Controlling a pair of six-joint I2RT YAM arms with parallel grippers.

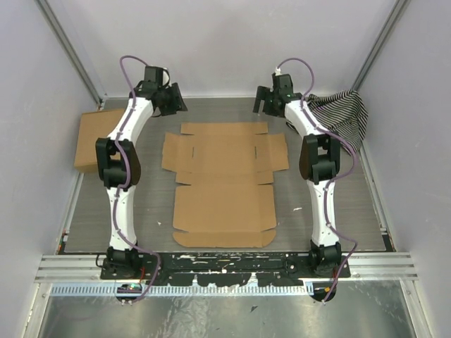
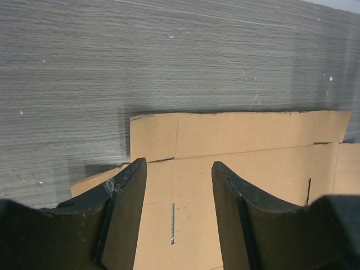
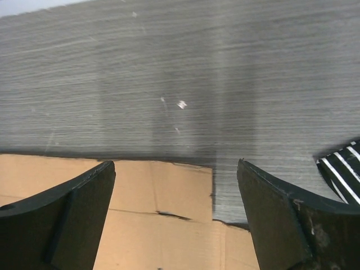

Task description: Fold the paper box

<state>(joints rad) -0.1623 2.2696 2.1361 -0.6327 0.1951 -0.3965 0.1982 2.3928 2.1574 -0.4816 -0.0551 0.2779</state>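
Observation:
The paper box (image 1: 224,179) lies flat as an unfolded brown cross-like sheet in the middle of the table. Its far left corner shows in the left wrist view (image 2: 242,140) and its far right corner in the right wrist view (image 3: 163,191). My left gripper (image 1: 175,98) hovers open and empty above the sheet's far left corner; in the left wrist view (image 2: 179,169) its jaws stand apart over the cardboard. My right gripper (image 1: 262,102) hovers open and empty above the far right corner, and in the right wrist view (image 3: 175,169) its jaws are wide apart.
Another brown cardboard box (image 1: 95,139), a compact slab, lies at the left edge of the table. A black-and-white striped cloth (image 1: 343,113) is bunched at the far right and also shows in the right wrist view (image 3: 343,169). Walls enclose the table on three sides.

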